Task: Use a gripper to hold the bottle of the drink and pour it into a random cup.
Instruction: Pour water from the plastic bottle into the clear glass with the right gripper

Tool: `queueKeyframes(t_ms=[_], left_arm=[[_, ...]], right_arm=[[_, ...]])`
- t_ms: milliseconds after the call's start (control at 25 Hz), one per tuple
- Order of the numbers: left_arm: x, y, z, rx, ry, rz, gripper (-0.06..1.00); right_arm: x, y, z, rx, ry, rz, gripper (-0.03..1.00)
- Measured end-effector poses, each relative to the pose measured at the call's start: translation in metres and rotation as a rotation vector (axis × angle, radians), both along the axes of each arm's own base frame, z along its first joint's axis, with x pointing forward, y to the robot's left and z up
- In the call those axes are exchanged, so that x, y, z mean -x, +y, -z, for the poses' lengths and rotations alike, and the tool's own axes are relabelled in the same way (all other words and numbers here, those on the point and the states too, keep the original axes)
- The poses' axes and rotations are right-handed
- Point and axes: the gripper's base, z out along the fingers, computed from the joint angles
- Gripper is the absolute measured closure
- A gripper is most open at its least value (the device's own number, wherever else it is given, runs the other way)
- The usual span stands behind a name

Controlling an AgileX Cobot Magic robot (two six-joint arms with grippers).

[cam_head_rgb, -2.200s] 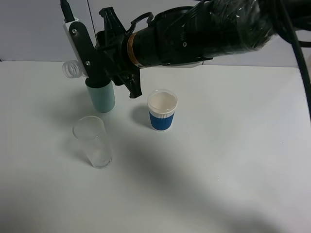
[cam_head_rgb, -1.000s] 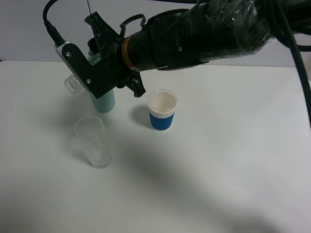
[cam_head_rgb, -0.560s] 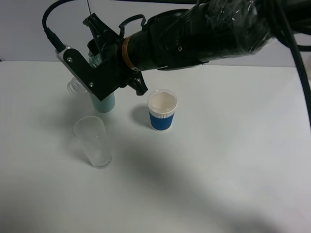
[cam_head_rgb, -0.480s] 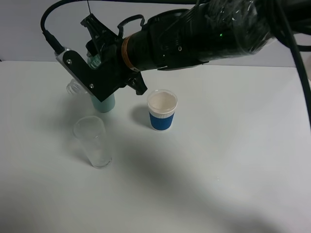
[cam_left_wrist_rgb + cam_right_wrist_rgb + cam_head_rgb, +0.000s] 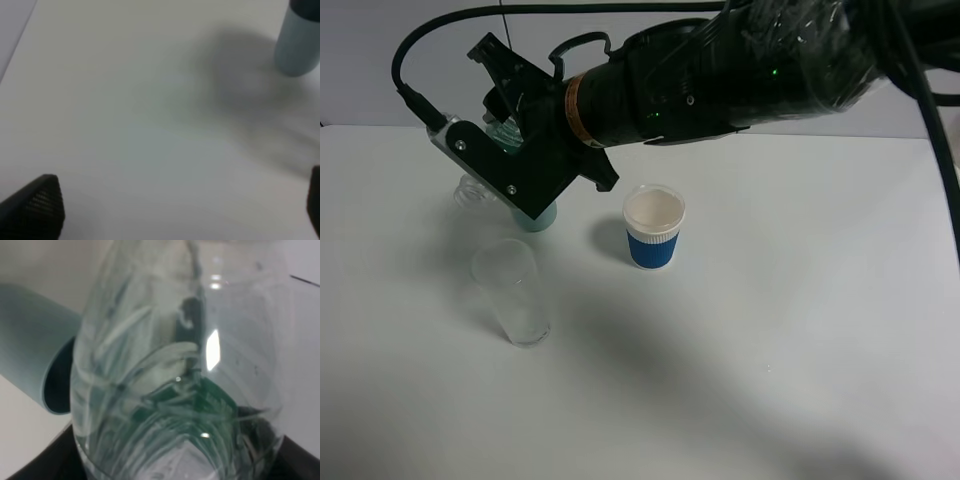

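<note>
My right gripper (image 5: pixel 492 128) reaches across to the left of the exterior view and is shut on the bottle of the drink (image 5: pixel 503 127). The bottle is tilted, its clear neck (image 5: pixel 470 188) pointing down and to the left, well above the table. The tall clear cup (image 5: pixel 511 291) stands upright in front of the neck, a little apart from it. In the right wrist view the bottle (image 5: pixel 175 365) with its green label fills the picture. No stream of drink shows. My left gripper (image 5: pixel 175 207) is open over bare table.
A teal cup (image 5: pixel 536 215) stands behind the clear cup, mostly hidden by my right gripper; it also shows as teal cup (image 5: pixel 298 42) and teal cup (image 5: pixel 35 365). A white paper cup with a blue band (image 5: pixel 654 228) stands to the right. The table (image 5: pixel 770 330) is white.
My right gripper has rolled further, tipping the bottle so that its neck has dropped lower. The cups have not moved.
</note>
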Motion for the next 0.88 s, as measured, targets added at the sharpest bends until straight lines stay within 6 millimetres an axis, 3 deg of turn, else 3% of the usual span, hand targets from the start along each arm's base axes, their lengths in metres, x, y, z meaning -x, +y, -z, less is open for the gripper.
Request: queueKeyframes(t_ms=[880], left_arm=[[0.0, 0.0, 0.0, 0.0, 0.0, 0.0, -0.04]], right_arm=[[-0.0011, -0.0009, 0.0, 0.059, -0.073, -0.047, 0.42]])
